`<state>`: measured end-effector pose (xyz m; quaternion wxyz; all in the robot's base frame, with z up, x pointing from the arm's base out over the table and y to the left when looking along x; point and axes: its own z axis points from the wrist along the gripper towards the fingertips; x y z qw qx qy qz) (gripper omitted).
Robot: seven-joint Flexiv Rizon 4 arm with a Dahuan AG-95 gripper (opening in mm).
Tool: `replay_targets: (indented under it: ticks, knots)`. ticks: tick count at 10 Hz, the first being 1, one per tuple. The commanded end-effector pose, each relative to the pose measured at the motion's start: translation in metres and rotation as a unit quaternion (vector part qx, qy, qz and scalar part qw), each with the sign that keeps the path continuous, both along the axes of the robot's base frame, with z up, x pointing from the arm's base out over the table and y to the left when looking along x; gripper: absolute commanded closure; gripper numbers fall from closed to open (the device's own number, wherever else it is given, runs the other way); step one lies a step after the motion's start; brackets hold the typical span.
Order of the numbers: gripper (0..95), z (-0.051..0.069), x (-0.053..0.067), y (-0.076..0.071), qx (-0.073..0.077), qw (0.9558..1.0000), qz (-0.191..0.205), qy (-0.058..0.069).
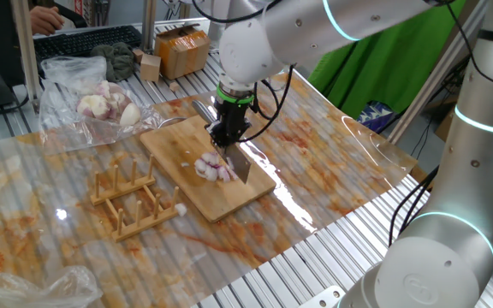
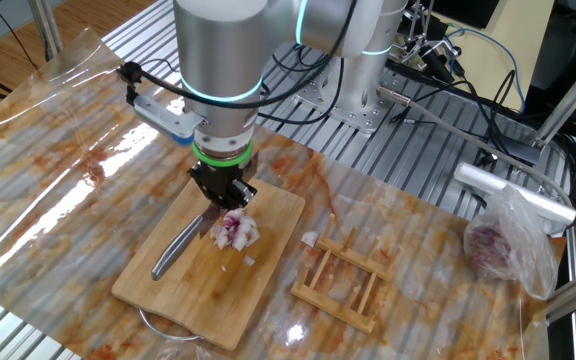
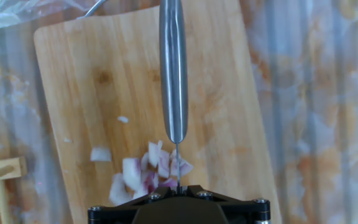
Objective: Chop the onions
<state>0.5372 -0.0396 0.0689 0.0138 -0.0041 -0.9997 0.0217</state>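
Hand [image 1: 228,135] clenched on knife [image 2: 180,246], blade over diced onions [image 1: 215,168] piled mid-frame on bamboo cutting board [image 1: 178,144], wooden rack [image 1: 133,199] lower left.

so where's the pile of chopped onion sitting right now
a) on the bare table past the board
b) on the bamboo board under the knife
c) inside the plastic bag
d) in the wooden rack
b: the onions lie heaped on the bamboo board, right below the knife that the tool grips.
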Motion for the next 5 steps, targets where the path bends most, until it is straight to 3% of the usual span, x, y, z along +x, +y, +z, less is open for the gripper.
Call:
replay_targets:
  ticks: [1,5]
  knots:
    - [95.0,0.0005,-0.0010,-0.0091,-0.010,0.9995,0.029,-0.008]
    - [95.0,-0.0043,-0.0036,-0.0167,0.004,0.9993,0.035,-0.012]
